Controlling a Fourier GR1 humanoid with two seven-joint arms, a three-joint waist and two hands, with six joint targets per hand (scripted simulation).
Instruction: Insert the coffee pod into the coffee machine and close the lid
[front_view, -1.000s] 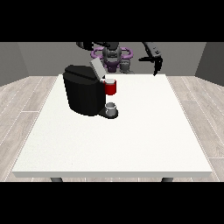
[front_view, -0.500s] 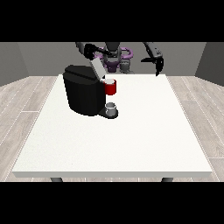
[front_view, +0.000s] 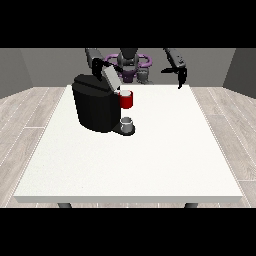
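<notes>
Lid (front_view: 111, 76) of the coffee machine (front_view: 96, 102) is now standing just as raised as a moment ago, the hand at the view's left (front_view: 96, 67) is touching it, fingers unclear, so closing is starting; pod's white top is visible.

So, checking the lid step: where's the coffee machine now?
The coffee machine sits on the white table, left of centre in the front view, lid raised, a small grey cup at its base.

The hand at the view's left (front_view: 96, 64) now sits at the top edge of the coffee machine's lid (front_view: 111, 78), which stands tilted up and open, where earlier the hand hung farther back and left of it.
</notes>
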